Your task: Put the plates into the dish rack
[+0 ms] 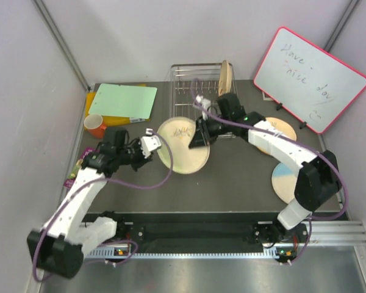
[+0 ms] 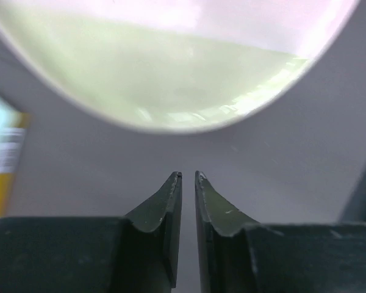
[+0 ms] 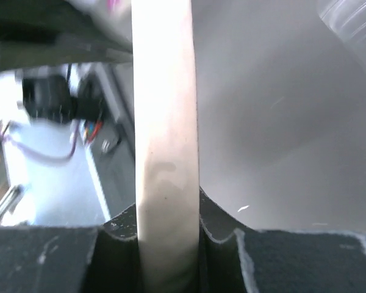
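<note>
A cream plate with a pale green tint (image 1: pixel 180 149) is held up above mid-table, in front of the dish rack (image 1: pixel 192 82). My right gripper (image 1: pixel 199 138) is shut on its right rim; the right wrist view shows that rim edge-on (image 3: pixel 165 122) clamped between the fingertips (image 3: pixel 168 198). My left gripper (image 1: pixel 152 144) sits just off the plate's left edge. Its jaws (image 2: pixel 188 175) stand a narrow slit apart with nothing between them, and the plate (image 2: pixel 171 73) is ahead of them. One plate (image 1: pixel 226 78) stands upright in the rack. A tan plate (image 1: pixel 279 129) and a light blue plate (image 1: pixel 285 181) lie at the right.
A green sheet on a yellow folder (image 1: pixel 125 101) and an orange cup (image 1: pixel 96 125) are at the back left. A pink-framed whiteboard (image 1: pixel 311 79) leans at the back right. A small packet (image 1: pixel 73 176) lies at the left table edge. Walls close in both sides.
</note>
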